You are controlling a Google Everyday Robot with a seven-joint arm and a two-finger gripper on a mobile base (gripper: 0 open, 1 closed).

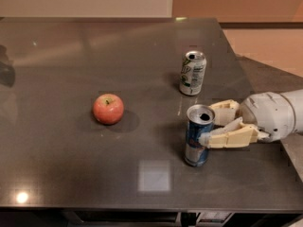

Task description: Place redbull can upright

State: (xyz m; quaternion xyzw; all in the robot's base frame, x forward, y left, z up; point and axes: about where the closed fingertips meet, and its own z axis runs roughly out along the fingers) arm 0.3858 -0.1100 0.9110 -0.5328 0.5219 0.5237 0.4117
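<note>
The redbull can (198, 143), blue and silver with an open silver top, stands upright on the dark table (71, 164) at the front right. My gripper (211, 126) reaches in from the right and is opening around the can. One cream finger (226, 110) lies behind the can and the other finger (229, 138) lies against its front right side. The can's base looks level with the tabletop; I cannot tell whether it touches.
A white-and-green soda can (192, 73) stands upright just behind the redbull can. A red apple (108, 109) sits to the left of centre. The table's right edge (265, 141) runs under my arm, and the front edge is close below the can.
</note>
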